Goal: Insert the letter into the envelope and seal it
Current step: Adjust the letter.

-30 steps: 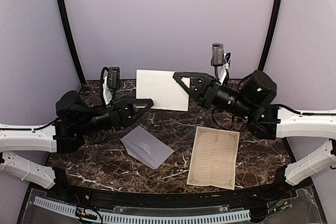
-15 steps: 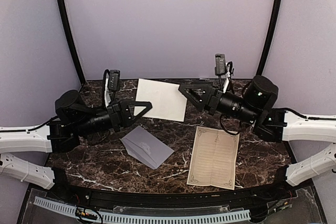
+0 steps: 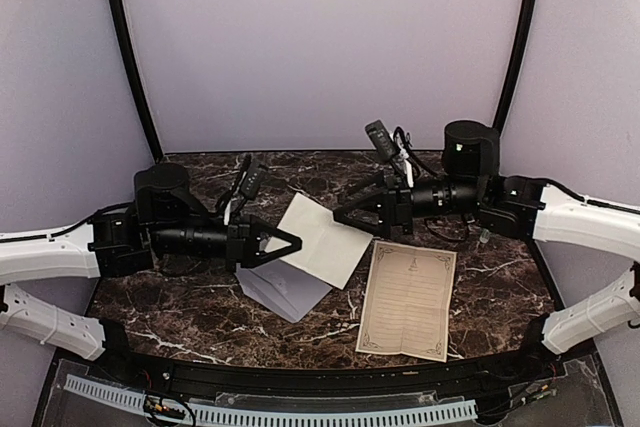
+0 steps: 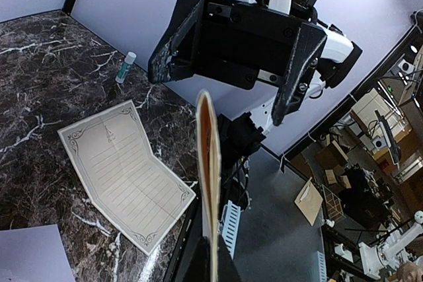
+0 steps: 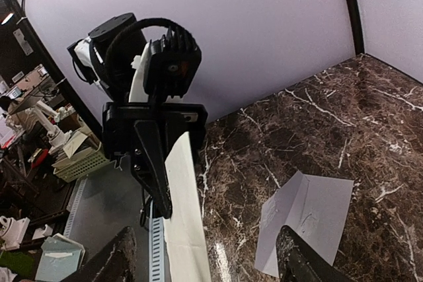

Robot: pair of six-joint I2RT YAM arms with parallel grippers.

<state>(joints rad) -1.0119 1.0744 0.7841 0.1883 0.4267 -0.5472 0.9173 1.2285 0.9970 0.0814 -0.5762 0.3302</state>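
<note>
Left gripper (image 3: 290, 243): was clamped shut on the folded letter (image 3: 325, 237).
Right gripper (image 3: 348, 209): stood spread wide, gripping nothing.
Doing it well: the free edge needed squaring to the envelope (image 3: 285, 295) mouth.

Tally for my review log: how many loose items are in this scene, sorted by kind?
Letter sheets: 2 (bordered sheet lying flat; plain-backed sheet pinched in the left tool)
Envelope: 1
Small tube: 1
Total: 4
</note>
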